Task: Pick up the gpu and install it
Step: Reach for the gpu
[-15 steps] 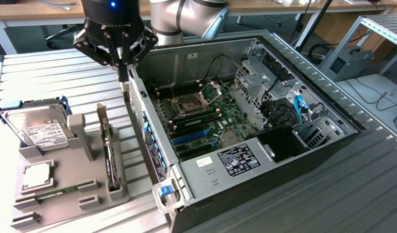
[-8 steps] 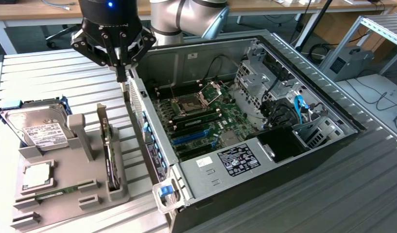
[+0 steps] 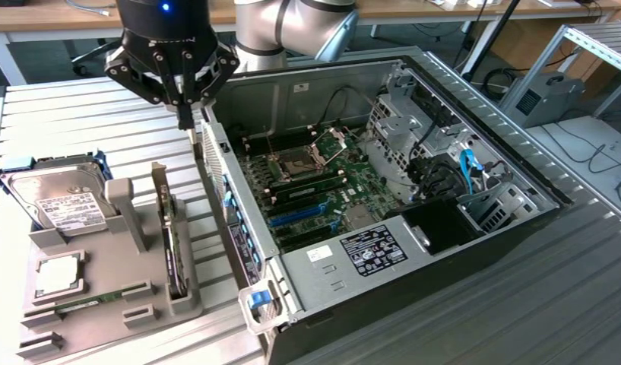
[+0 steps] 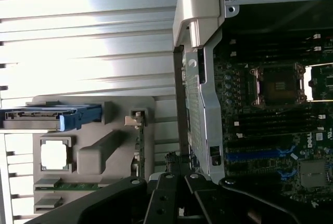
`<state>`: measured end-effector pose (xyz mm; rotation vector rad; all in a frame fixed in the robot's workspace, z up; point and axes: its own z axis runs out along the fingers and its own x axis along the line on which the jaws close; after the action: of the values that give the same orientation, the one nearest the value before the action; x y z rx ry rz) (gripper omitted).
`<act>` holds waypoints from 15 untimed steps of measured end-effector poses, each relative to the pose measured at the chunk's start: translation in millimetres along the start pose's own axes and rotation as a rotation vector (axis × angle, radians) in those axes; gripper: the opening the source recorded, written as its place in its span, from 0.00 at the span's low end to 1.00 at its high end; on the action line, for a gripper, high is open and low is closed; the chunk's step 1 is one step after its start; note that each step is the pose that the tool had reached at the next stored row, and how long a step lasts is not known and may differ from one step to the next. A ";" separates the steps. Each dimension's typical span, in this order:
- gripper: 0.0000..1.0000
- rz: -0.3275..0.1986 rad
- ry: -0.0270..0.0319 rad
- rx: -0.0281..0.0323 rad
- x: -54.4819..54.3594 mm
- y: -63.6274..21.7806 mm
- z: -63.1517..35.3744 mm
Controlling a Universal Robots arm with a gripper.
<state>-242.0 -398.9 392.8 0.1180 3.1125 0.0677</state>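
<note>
Currently the gripper (image 3: 188, 122), fingers together, is hovering by the case wall (image 3: 217, 182), risking hitting it and missing the gpu (image 3: 171, 236) at the holder's (image 3: 99, 274) edge.

Bright even light, glare across slatted table (image 4: 83, 42)
</note>
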 end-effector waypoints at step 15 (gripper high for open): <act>0.11 0.000 0.0000 0.0001 13.1 -1.0 -0.3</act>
<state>-255.1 -398.9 392.8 0.1179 3.1125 0.0676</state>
